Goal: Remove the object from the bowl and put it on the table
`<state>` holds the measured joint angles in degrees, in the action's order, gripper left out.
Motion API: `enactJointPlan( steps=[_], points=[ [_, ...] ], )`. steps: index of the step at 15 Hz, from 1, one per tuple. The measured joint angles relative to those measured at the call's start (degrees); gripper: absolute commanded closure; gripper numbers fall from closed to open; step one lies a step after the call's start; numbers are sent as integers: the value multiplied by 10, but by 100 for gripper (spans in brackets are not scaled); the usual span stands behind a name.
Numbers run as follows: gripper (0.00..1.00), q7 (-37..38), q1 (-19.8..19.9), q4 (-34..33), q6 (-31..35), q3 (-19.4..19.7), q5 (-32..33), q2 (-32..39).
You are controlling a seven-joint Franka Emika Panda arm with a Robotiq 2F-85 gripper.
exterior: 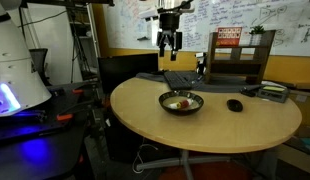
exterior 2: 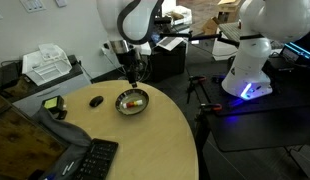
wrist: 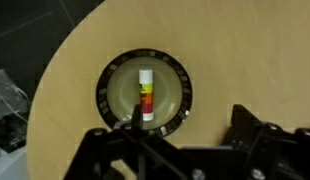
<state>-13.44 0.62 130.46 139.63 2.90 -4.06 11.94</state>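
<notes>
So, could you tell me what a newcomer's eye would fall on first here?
First, the shallow dark grey round bowl on the rounded tan wood-look table, with a small white-and-reddish-orange stick-like object lying inside. Then the black robot gripper, hanging open above the bowl, and a black oval computer mouse lying apart from the bowl.

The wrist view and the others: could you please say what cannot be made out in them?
Object: label blurred in wrist view; too small in both exterior views.
Bowl: near rim hidden by gripper, wrist view.
Gripper: body cut off by bottom edge, wrist view.
</notes>
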Motion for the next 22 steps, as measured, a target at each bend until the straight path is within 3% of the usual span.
enactJointPlan(
  steps=[5, 13, 22],
  points=[
    [0, 0, 12, -62, 0, -2, 12, 90],
    [0, 0, 17, -69, 0, -5, 12, 100],
    [0, -22, 66, -146, 87, -40, 3, 241]
  ],
)
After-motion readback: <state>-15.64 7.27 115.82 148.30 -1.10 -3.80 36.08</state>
